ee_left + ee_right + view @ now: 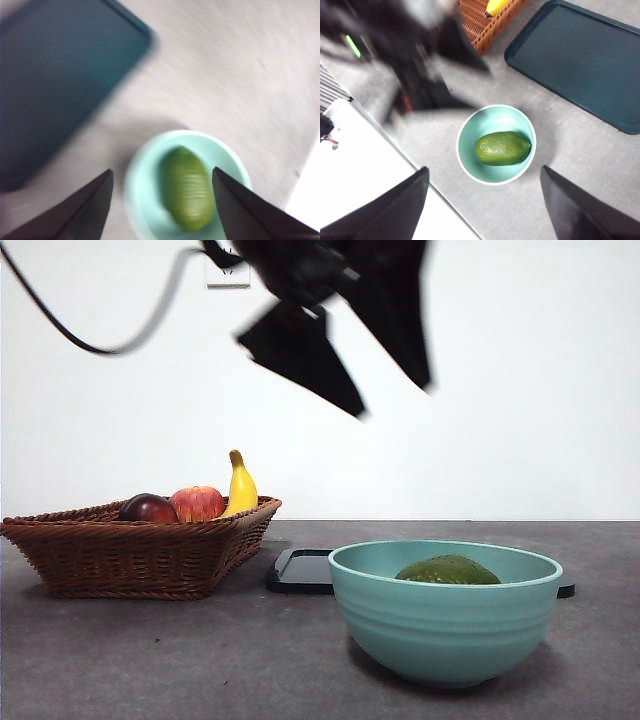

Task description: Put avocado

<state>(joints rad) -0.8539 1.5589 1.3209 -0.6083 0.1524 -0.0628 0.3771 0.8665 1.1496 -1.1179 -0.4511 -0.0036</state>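
The avocado (502,148) lies inside the bowl (445,640), on the bowl's floor, with only its top showing over the rim in the front view. Going by that, the placing looks done; what is left, if anything, seems to be clearing the arms away. Neither hand touches the fruit. The left hand (162,200) hangs high above the bowl with its jaws spread wide and nothing between them; in the front view it is the dark blurred shape at the top. The right hand (482,200) also hovers well above, jaws spread and empty. The avocado lies on its side, long axis flat, not upright. In the front view that axis runs roughly across the picture, and from above it lies at a slant to the near edge of the dark tray (580,65). Which end is the stem end I cannot tell. The basket (130,550) with the other fruit stands apart on the bench (150,660).
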